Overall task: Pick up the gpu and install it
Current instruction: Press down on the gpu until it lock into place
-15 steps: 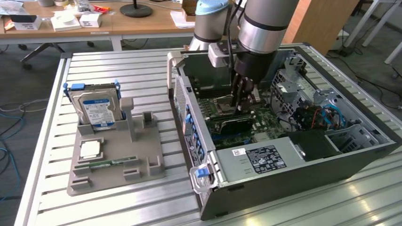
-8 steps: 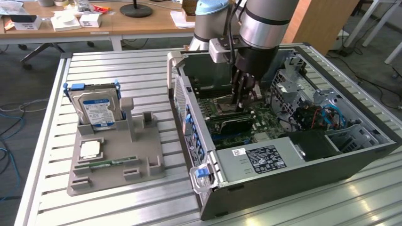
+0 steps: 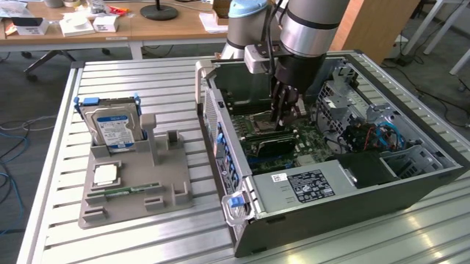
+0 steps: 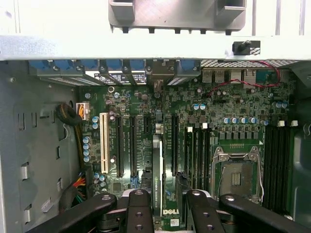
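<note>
My gripper (image 3: pixel 285 116) reaches straight down into the open computer case (image 3: pixel 353 212), just above the motherboard (image 3: pixel 309 144). It is open around the gpu (image 3: pixel 294 111), a thin card standing upright with a black face showing below the fingers. In the wrist view the gpu (image 4: pixel 156 174) appears edge-on as a narrow strip running out from between the finger links of my gripper (image 4: pixel 167 201). It lies parallel to the long black expansion slots (image 4: pixel 132 145) of the motherboard (image 4: pixel 233 97). I cannot tell whether its lower edge touches a slot.
The case lies on its side on a slatted metal table (image 3: pixel 125 77), with a power supply (image 3: pixel 309 184) and cables inside. To the exterior view's left, a grey fixture (image 3: pixel 169 192) holds a silver hard drive (image 3: pixel 110 129) and a green memory stick (image 3: pixel 132 190). A wooden desk (image 3: pixel 147 27) stands behind.
</note>
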Controlling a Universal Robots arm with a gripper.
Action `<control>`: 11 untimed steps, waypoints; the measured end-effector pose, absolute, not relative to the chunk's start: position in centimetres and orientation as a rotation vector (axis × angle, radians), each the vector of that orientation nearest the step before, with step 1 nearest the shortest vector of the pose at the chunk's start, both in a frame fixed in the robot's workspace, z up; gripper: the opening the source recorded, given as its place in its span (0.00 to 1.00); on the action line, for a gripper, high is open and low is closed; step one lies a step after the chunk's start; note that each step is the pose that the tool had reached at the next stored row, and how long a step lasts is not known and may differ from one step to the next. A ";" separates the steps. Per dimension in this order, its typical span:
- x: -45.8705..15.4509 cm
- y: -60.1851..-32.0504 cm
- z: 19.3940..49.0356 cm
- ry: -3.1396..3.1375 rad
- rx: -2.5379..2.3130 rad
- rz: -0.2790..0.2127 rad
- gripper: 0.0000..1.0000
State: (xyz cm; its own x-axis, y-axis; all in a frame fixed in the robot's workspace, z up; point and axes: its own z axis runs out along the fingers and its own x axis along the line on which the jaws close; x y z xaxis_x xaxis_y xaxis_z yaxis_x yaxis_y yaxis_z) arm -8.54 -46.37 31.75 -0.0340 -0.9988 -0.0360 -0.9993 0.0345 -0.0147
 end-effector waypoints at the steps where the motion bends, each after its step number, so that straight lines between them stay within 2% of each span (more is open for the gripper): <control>1: -8.5 -46.4 31.8 2.233 -2.158 0.022 0.33; 8: -8.5 -46.4 31.8 2.233 -2.158 0.022 0.33; 9: -8.5 -46.4 31.8 2.233 -2.158 0.022 0.32; 10: -8.5 -46.4 31.8 2.233 -2.158 0.022 0.26; 11: -8.5 -46.4 31.8 2.233 -2.158 0.022 0.26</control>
